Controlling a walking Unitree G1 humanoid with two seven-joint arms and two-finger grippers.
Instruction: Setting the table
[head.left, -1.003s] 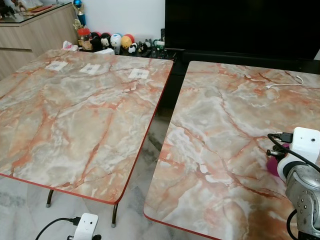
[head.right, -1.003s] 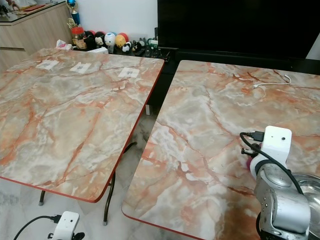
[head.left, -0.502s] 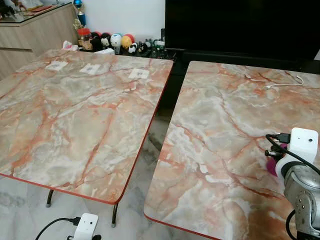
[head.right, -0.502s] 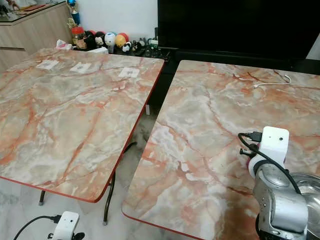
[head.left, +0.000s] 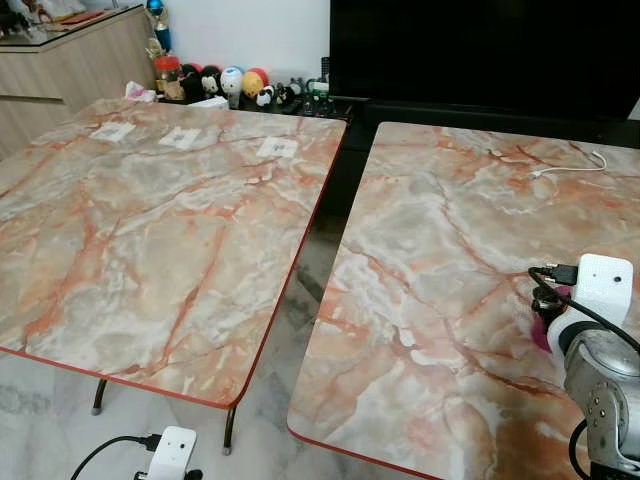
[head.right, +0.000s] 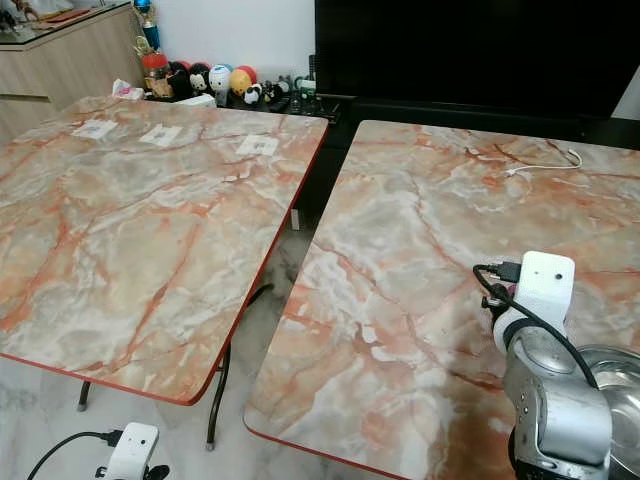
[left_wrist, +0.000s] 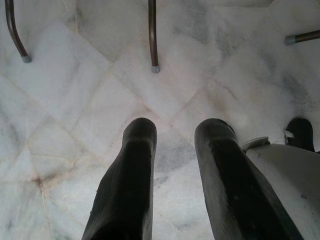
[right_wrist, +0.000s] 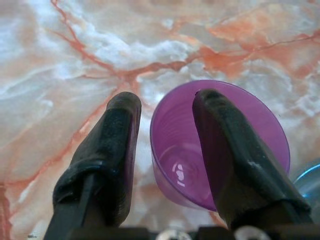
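Shifted slightly to the left over the last second, the right arm's white wrist camera (head.left: 603, 284) is now sitting at about the same height over the right-hand table (head.left: 430, 240). Nothing else on either table is shifting.

Right gripper (right_wrist: 165, 107) is straddling the rim of a purple cup (right_wrist: 225, 145): one finger inside the mouth, the other outside the wall, jaws apart and not yet squeezing. Cup is standing upright on the marble top. Head views are giving only a sliver of magenta (head.left: 541, 330) behind the wrist; the wrist view is showing the whole open mouth and glossy bottom.

Right eye view is catching a steel bowl (head.right: 612, 385) at the near right corner, just beside the arm; in the wrist view a blue-grey rim (right_wrist: 307, 180) is peeking in just beside the cup.

White cable (head.left: 570, 166) is lying near the far right corner. Left-hand table (head.left: 150, 220) is carrying three paper tags (head.left: 180, 138) along its far edge.

Left gripper (left_wrist: 175, 135) is hanging idle over the marble floor (left_wrist: 75, 100), jaws apart, table legs (left_wrist: 153, 35) beyond it.
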